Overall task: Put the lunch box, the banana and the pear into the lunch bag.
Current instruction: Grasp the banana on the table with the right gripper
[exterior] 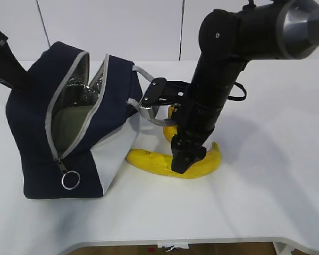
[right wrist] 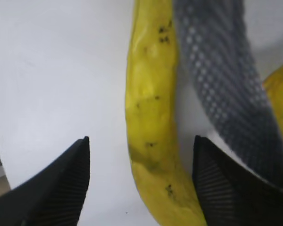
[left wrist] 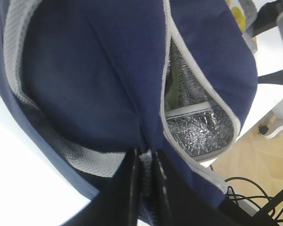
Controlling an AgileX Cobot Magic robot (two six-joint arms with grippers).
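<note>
The navy lunch bag point(exterior: 37, 143) stands at the left with its zipper open, showing silver lining point(left wrist: 198, 129). Inside it the sage-green lid of the lunch box point(exterior: 69, 125) shows. My left gripper point(left wrist: 145, 160) is shut on the bag's fabric by the left grey webbing handle, at the bag's back. The banana point(exterior: 154, 161) lies on the table right of the bag. My right gripper point(exterior: 185, 159) hangs over its middle, open, with the banana point(right wrist: 151, 117) between the fingers and nearer the right finger point(right wrist: 226, 179). The pear point(exterior: 169, 133) is mostly hidden behind the right arm.
A grey webbing handle point(exterior: 149, 114) of the bag hangs over toward the banana and lies right beside it point(right wrist: 221, 80). The zipper's ring pull point(exterior: 70, 179) dangles at the bag's front. The white table's point(exterior: 266, 202) front edge runs close below.
</note>
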